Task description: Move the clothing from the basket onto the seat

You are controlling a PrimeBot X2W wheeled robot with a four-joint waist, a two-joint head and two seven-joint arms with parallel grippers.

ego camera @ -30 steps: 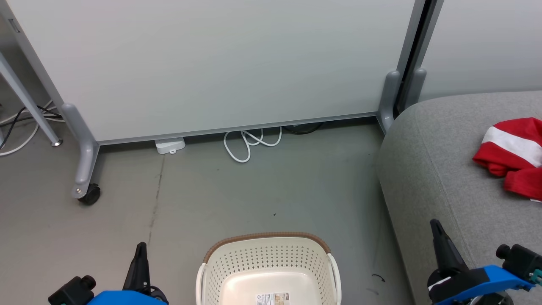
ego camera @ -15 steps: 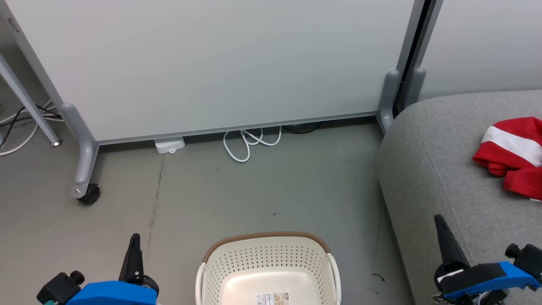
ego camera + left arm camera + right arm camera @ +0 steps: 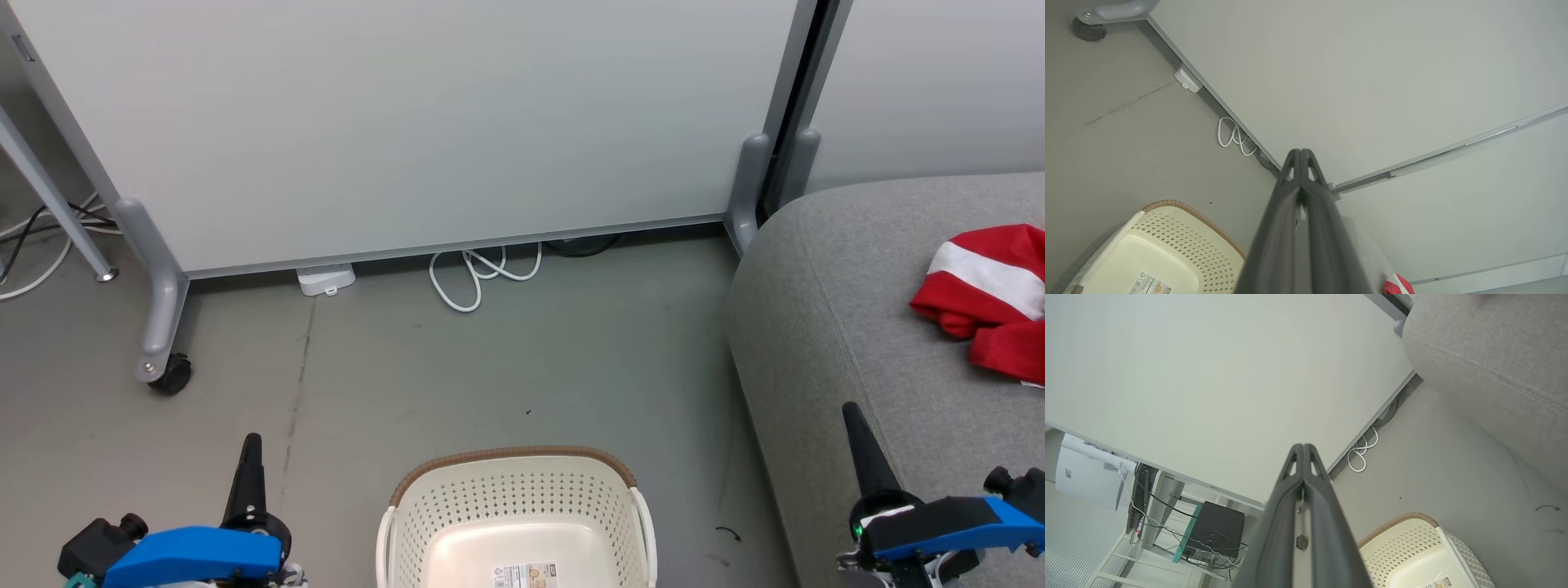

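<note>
Both clenched, empty: left end effector (image 3: 250, 447) and right end effector (image 3: 853, 416). On the seat (image 3: 816, 327) lies the clothing (image 3: 988, 286); the basket (image 3: 522, 498) shows bare, so the task looks done.

The left gripper (image 3: 251, 445) drifts outward, away from the basket (image 3: 514, 490). The right gripper (image 3: 853, 412) drifts outward over the seat's (image 3: 816, 327) rounded edge. Both tilt more upright.

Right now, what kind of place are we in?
Likely an office or lab, not a home: wheeled partition panels, a dark computer-like box beyond them, plus a grey sofa.
</note>
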